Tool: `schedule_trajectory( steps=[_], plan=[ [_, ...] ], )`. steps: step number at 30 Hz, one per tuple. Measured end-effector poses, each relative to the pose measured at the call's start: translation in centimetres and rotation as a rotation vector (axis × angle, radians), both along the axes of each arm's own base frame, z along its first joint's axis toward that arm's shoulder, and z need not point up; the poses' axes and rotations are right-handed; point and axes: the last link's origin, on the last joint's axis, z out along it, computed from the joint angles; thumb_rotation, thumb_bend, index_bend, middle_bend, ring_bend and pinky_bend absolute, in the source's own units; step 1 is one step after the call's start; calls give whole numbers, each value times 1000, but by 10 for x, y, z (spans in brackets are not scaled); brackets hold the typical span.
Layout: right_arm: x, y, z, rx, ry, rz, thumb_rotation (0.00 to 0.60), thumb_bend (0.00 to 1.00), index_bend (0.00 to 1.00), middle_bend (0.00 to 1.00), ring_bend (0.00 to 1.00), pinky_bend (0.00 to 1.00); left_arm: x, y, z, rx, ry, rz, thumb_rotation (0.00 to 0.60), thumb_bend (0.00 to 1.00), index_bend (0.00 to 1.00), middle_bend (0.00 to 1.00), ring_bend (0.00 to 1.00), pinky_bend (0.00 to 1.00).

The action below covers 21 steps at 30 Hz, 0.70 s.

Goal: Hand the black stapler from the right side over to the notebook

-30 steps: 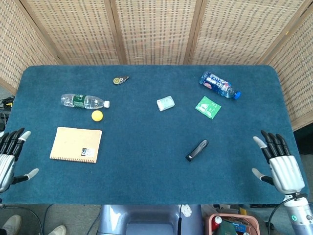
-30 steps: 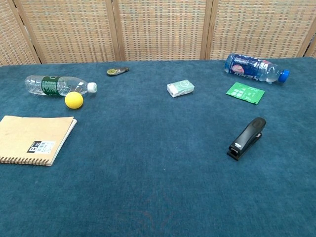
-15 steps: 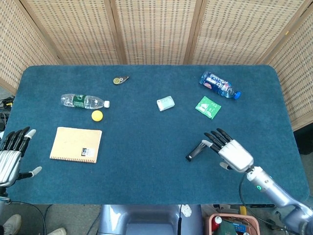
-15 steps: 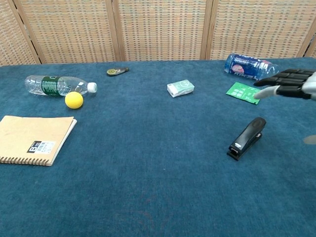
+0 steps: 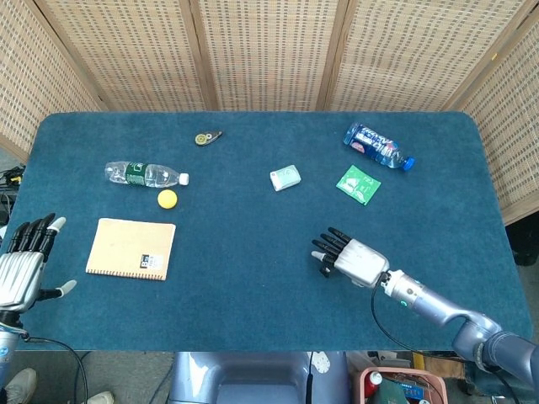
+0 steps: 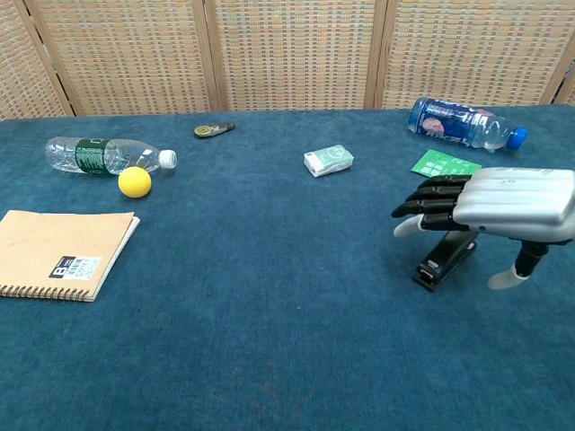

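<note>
The right hand (image 6: 503, 211) has moved a lot in 1 second: before it waited at the right edge of the table, and now it hangs directly over the black stapler (image 6: 444, 258), palm down. Its fingers (image 6: 433, 199) are spread and slightly bent, and they hold nothing. The stapler has not moved; it lies on the right half of the table, mostly hidden under the hand in the head view (image 5: 325, 268). This probably means the reach is nearly finished and the grasp is the next step, so the task is only at its beginning.

The left hand (image 5: 24, 263) waits at the near left corner, also wide and holding nothing; it has shifted only a little downward.

The table (image 5: 253, 311) has a dark blue cover that looks like soft felt. The stapler is a long, narrow wedge of matte black plastic or metal. The notebook (image 5: 131, 248) is flat and rectangular, with a tan paper cover and a spiral edge, well apart from the stapler, on the left.

Further back there is a round yellow ball (image 5: 168, 199) just beside a clear plastic bottle (image 5: 145, 174) lying on its side. At the far right lies a second bottle (image 5: 378, 146) with a blue cap.
</note>
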Motion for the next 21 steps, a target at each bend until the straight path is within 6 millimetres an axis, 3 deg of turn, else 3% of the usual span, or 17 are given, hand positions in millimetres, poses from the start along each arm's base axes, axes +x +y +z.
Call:
schedule_trajectory(
  steps=[5,10,12,21],
  plan=[
    [-2,-4,-10,18,36,3,600,323,227,193,21,75,0,3,0,-1,-17,4,600,0,0,0,0,0],
    [-2,-10,-20,12,48,12,600,435,410,455,259,297,-2,5,3,-1,-48,5,600,0,0,0,0,0],
    [-1,-13,-24,7,45,12,600,446,450,529,327,328,-3,5,4,-3,-52,6,600,0,0,0,0,0],
    [16,-19,-26,-6,-43,-27,600,449,479,573,404,323,-4,7,9,-10,-81,16,600,0,0,0,0,0]
  ],
)
